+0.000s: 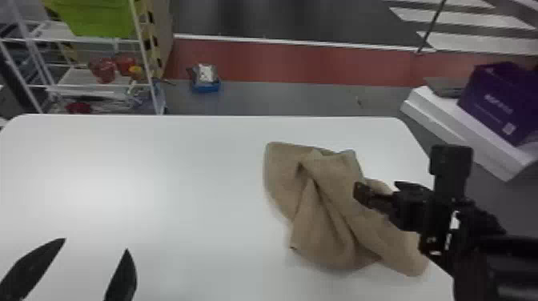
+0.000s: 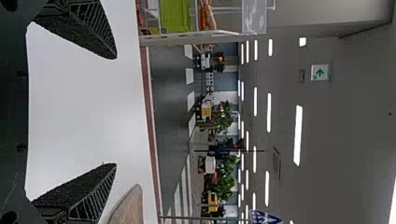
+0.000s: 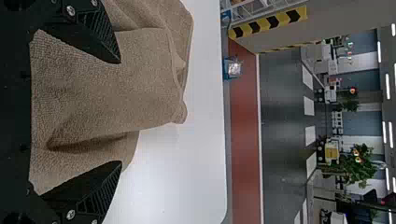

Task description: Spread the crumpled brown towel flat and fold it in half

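The brown towel [image 1: 328, 216] lies crumpled in folds on the right part of the white table [image 1: 160, 180]. My right gripper [image 1: 374, 188] is over the towel's right side in the head view. In the right wrist view the right gripper [image 3: 121, 112] stands open, with the towel [image 3: 107, 84] spread below and beyond its fingers. My left gripper [image 1: 96, 244] is open at the near left, well away from the towel. The left wrist view has the left gripper [image 2: 116, 111] open with nothing between its fingers, and a bit of the towel [image 2: 130, 207] at the edge.
Beyond the table's far left stands a white wire shelf [image 1: 96, 86] with a green bin [image 1: 96, 18]. A purple box [image 1: 500, 100] rests on a white platform [image 1: 468, 128] to the right. A small blue container [image 1: 206, 85] is on the floor past the far edge.
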You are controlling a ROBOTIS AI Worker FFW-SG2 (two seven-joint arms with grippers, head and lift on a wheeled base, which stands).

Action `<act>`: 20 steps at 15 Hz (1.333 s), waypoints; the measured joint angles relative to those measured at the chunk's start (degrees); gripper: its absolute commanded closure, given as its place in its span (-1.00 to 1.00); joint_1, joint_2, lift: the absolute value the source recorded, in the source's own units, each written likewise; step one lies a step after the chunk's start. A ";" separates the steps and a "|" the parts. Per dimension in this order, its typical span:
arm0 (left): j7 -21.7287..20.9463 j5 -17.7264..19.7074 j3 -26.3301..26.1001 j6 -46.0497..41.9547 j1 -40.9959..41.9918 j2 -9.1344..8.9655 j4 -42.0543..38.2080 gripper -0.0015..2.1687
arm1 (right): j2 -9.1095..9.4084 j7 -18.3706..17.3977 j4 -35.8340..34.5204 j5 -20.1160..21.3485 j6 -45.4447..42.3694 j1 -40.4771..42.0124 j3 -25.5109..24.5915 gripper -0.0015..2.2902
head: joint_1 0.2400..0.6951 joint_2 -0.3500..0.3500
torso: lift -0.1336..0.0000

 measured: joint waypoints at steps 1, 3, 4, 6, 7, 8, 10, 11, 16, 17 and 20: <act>0.00 -0.06 -0.01 0.00 0.00 0.00 0.04 -0.95 | 0.00 0.00 0.59 1.41 1.44 -1.08 1.47 -0.86 | 1.00 -0.21 | -1.00; 0.00 -0.23 0.00 0.00 0.01 0.00 0.19 -0.95 | 0.00 -0.41 1.53 2.72 3.05 -2.70 3.34 -0.86 | 1.00 -0.18 | -1.00; 0.00 -0.30 0.02 0.00 0.01 0.00 0.25 -0.95 | 0.00 -0.50 1.85 2.58 3.39 -3.27 4.07 -0.86 | 1.00 -0.16 | -1.00; 0.00 -0.34 0.09 0.00 -0.02 0.00 0.27 -0.95 | 0.00 0.17 1.67 1.95 3.88 -3.31 5.63 -0.86 | 1.00 -0.09 | -1.00; 0.00 -0.34 0.10 0.00 -0.05 0.00 0.27 -0.95 | 0.00 1.39 1.00 2.38 3.98 -3.00 6.70 -0.86 | 1.00 -0.01 | -1.00; 0.00 -0.34 0.14 0.00 -0.07 0.00 0.29 -0.95 | 0.00 3.57 0.47 3.53 3.98 -2.82 7.84 -0.86 | 1.00 0.03 | -1.00; 0.00 -0.34 0.26 0.00 -0.11 0.00 0.37 -0.95 | -0.10 5.00 0.12 6.39 3.86 -2.79 10.45 -0.86 | 1.00 0.09 | -1.00; -0.01 -0.34 0.27 0.00 -0.18 0.00 0.41 -0.95 | -0.16 4.97 0.12 7.62 3.73 -2.98 12.09 -0.85 | 1.00 0.14 | -1.00; -0.09 -0.34 0.21 -0.05 -0.35 0.00 0.70 -0.95 | 0.05 4.39 4.03 13.87 3.72 -7.00 20.83 -0.83 | 1.00 0.31 | -1.00; -0.09 -0.34 0.25 -0.12 -0.35 0.00 0.76 -0.95 | 0.08 4.40 5.49 15.30 4.12 -8.20 22.46 -0.81 | 1.00 0.34 | -1.00; -0.14 -0.34 0.28 -0.18 -0.28 0.00 0.86 -0.95 | 0.09 4.40 8.87 17.83 6.92 -10.77 25.64 -0.81 | 1.00 0.40 | -1.00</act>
